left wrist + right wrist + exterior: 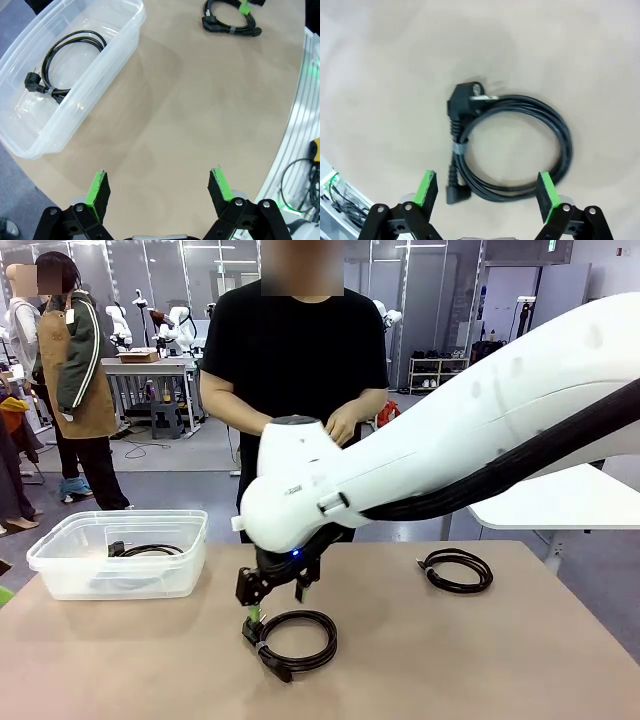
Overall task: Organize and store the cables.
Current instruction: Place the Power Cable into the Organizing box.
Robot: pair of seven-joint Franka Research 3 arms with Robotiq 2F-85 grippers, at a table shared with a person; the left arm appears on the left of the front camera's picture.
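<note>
A coiled black cable [331,642] with a grey tie lies on the tan table near the front middle. My right gripper [277,605] hangs just above its left edge, open and holding nothing. In the right wrist view the same cable [562,135] lies flat between and beyond the spread green pads of the right gripper [486,190]. A second coiled cable [488,572] rests at the table's right rear. A third cable [150,549] lies inside the clear bin [150,580]. My left gripper [159,192] is open over bare table, with the bin [100,85] and its cable [62,65] ahead to the left.
A person in a black shirt stands at the far side of the table behind my right arm, hands held at the waist. The table's edge [292,125] curves along the right of the left wrist view. Another person stands far back on the left.
</note>
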